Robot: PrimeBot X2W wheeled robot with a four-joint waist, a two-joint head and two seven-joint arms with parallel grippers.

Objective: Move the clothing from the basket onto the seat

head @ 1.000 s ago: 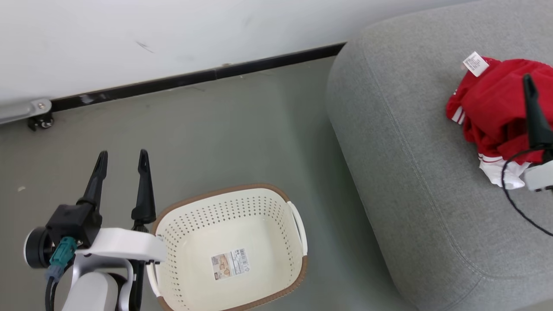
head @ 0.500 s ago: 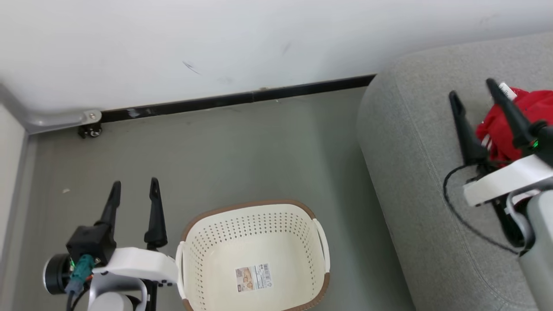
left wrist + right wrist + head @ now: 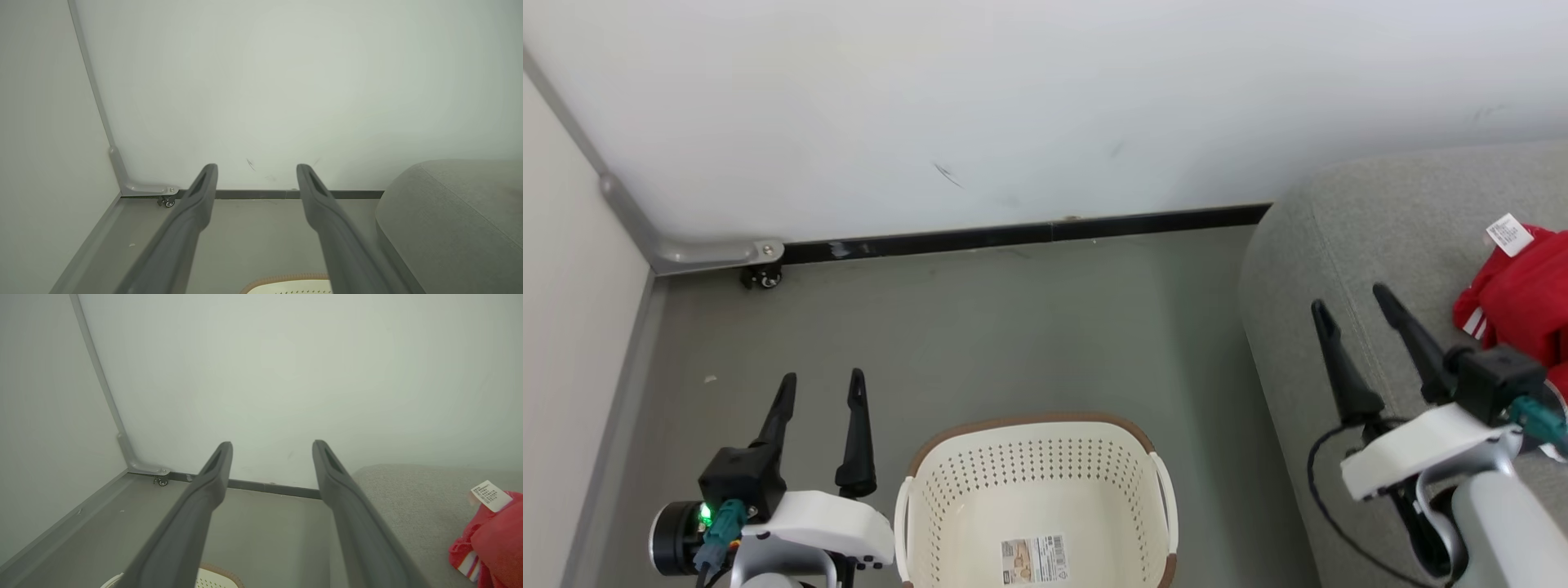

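Your right gripper point(image 3: 1349, 298) hangs over the seat point(image 3: 1380, 212) with its fingers spread wide and nothing between them. The clothing point(image 3: 1523, 298) lies bunched on the cushion just to the right of those fingers, not touching them and partly cut off by the frame. Your left gripper point(image 3: 822, 377) is spread and empty too, with the basket point(image 3: 1029, 419) just to its right on the floor; the part of its inside you can see holds only a paper label point(image 3: 1035, 559). If you regrasp the heap, expect it to be light, limp and unbreakable, sagging and trailing once lifted. Pinch a thick fold at its crown, not the white tag point(image 3: 1508, 234) or the striped trim point(image 3: 1470, 320), which would likely slip or unfurl.
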